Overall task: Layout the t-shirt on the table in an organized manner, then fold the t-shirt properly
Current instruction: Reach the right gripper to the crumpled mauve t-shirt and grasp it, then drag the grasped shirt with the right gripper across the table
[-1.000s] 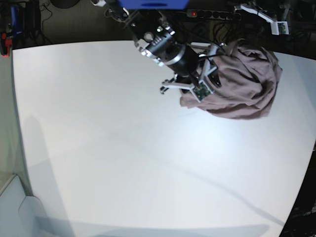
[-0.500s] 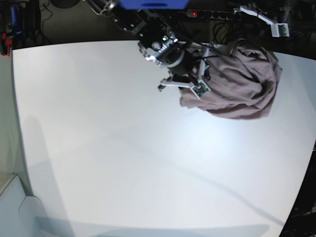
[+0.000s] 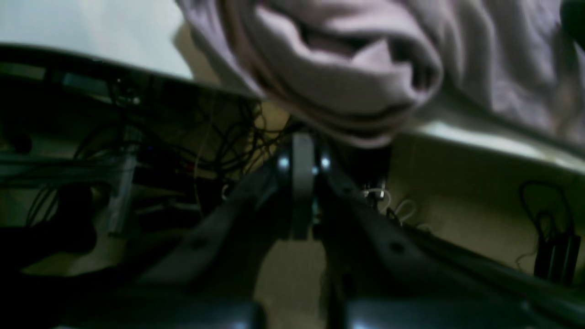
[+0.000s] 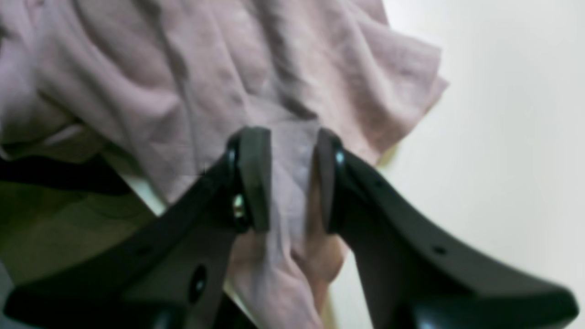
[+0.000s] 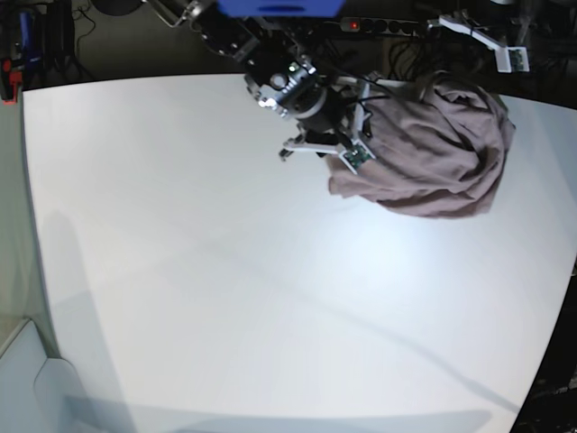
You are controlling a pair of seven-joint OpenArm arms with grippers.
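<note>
The mauve t-shirt (image 5: 433,153) lies in a crumpled heap at the far right of the white table (image 5: 225,271), with part of it hanging over the far edge. My right arm (image 5: 302,95) reaches in at the heap's left side. In the right wrist view, my right gripper (image 4: 290,183) is part open over a fold of the t-shirt (image 4: 183,68), and cloth fills the gap and hangs below the fingers (image 4: 253,178). My left gripper (image 3: 302,183) is shut and empty. It sits just beyond the table's far edge, above table height.
Behind the table's far edge lie a power strip (image 5: 388,27) and tangled cables (image 3: 205,151). My left arm (image 5: 482,32) hovers over that dark area. A red and blue object (image 5: 11,68) stands off the table's far left corner. The table's left edge curves toward grey floor.
My right arm has drawn back toward the upper left along the heap's left edge. The t-shirt heap has kept nearly the same shape. The left arm has not moved.
</note>
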